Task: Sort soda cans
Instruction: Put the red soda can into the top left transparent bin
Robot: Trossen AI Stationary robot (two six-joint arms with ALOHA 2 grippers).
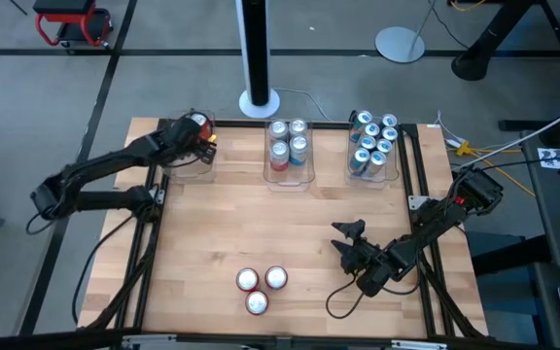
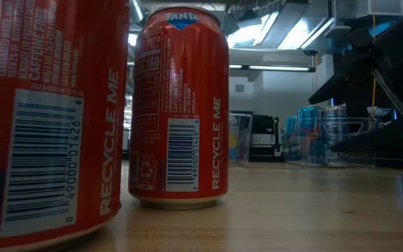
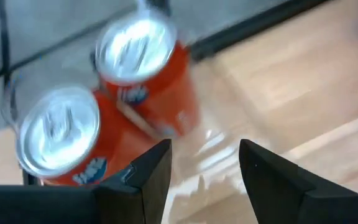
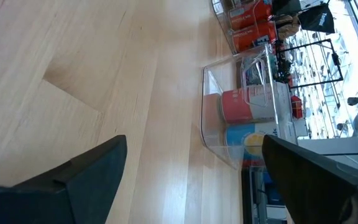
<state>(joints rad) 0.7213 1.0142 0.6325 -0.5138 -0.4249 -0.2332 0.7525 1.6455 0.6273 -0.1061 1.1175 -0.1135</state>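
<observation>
Three red soda cans (image 1: 261, 288) stand upright on their bases near the table's front middle; two of them loom close in the low view (image 2: 180, 105). My left gripper (image 3: 205, 168) hovers open above the far-left clear bin (image 1: 188, 160), beside two orange-red cans (image 3: 58, 130) standing inside it; nothing is between its fingers. A middle bin (image 1: 290, 173) holds several cans, and a right bin (image 1: 372, 175) holds several teal cans (image 1: 372, 141). My right gripper (image 1: 348, 243) waits open, low over the table at the right, pointing toward the bins.
The three clear bins line the table's far edge. Bare wood lies between them and the three front cans. A black frame rail (image 1: 426, 194) runs along the table's right side, another along the left. A white pole base (image 1: 259, 100) stands behind the table.
</observation>
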